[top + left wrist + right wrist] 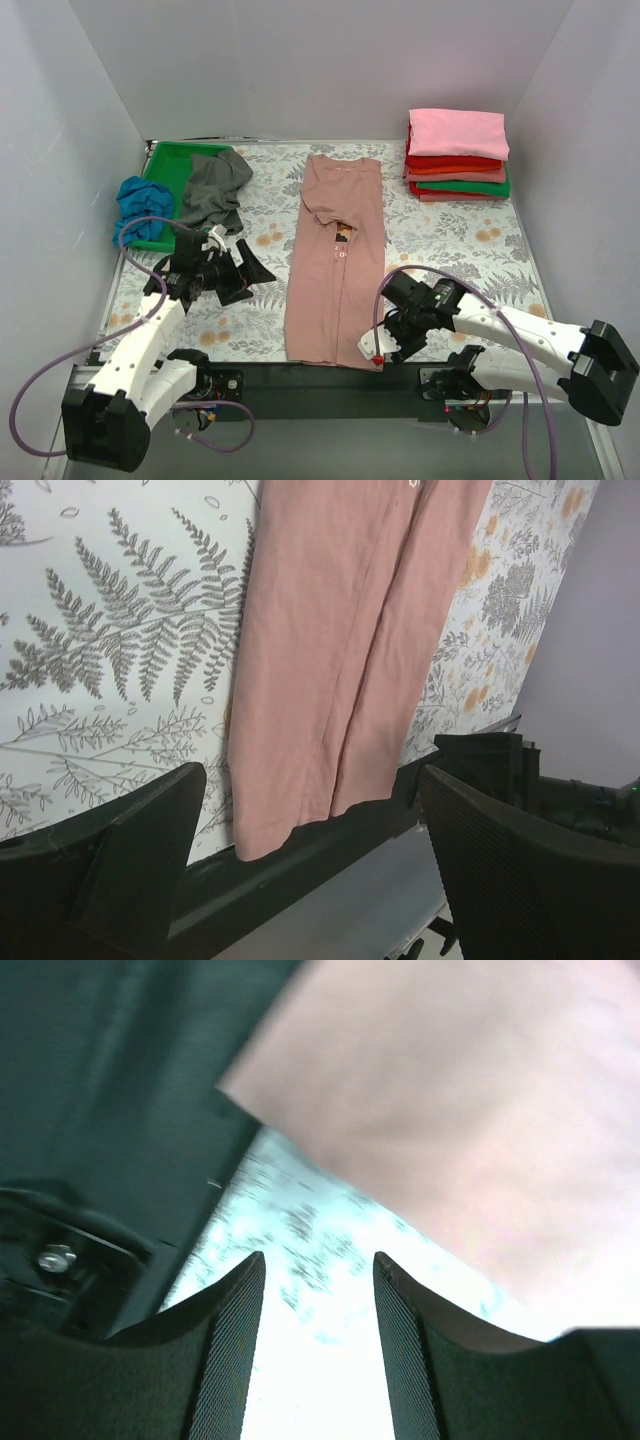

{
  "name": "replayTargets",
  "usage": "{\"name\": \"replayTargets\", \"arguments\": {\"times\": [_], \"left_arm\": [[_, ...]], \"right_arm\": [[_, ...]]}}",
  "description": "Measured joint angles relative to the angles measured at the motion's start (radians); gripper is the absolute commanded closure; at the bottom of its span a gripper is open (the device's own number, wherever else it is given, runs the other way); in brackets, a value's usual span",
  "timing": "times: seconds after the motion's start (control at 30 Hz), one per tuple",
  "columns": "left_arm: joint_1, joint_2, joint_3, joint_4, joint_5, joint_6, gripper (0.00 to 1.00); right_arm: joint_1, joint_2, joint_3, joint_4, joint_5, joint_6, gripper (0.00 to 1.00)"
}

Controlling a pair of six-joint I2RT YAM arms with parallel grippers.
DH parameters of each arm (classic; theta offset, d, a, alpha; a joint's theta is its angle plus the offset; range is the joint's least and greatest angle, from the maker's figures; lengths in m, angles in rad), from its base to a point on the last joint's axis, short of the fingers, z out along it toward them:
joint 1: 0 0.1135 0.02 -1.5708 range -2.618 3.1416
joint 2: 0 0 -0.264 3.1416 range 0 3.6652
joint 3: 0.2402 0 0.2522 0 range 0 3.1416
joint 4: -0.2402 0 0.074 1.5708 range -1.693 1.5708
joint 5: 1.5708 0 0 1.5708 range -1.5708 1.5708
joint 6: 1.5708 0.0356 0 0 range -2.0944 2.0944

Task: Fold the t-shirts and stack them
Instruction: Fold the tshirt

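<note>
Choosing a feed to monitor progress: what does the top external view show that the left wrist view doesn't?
Top external only: the folded stack, the grey t-shirt and blue t-shirt at the green tray. Left wrist only: the lengthwise fold line of the dusty-pink t-shirt, close up. Both: that t-shirt, floral table covering, open left gripper.

Looks down between the parted fingers of the right tool, nothing held, onto blurred leaf-printed table; catches a dusty-pink t-shirt corner upper right, beyond the tips, and a dark frame with one bolt at left
</note>
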Motion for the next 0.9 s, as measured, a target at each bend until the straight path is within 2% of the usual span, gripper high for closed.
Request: {"name": "replayTargets", "arguments": {"times": [0.17,0.37,0.5,0.73,0.9], "left_arm": [[-0.015,0.198,0.091,0.081,0.021,0.004,0.16],[-0.077,0.448,0.242,0.174,0.021,0.026,0.21],[-0.103,0.584,0.326,0.203,0.011,0.052,0.21],[-0.109,0.728,0.436,0.224,-0.002,0.094,0.26],[-0.109,0.836,0.542,0.255,-0.002,0.114,0.36]], "right_arm": [[-0.171,-0.101,0.042,0.0,-0.004,0.003,0.45],[-0.399,-0.185,0.049,0.082,-0.053,0.058,0.44],[-0.53,-0.185,0.049,0.175,-0.102,0.141,0.43],[-0.845,-0.114,0.049,0.281,-0.325,0.3,0.44],[-0.893,-0.088,0.049,0.301,-0.407,0.353,0.43]]}}
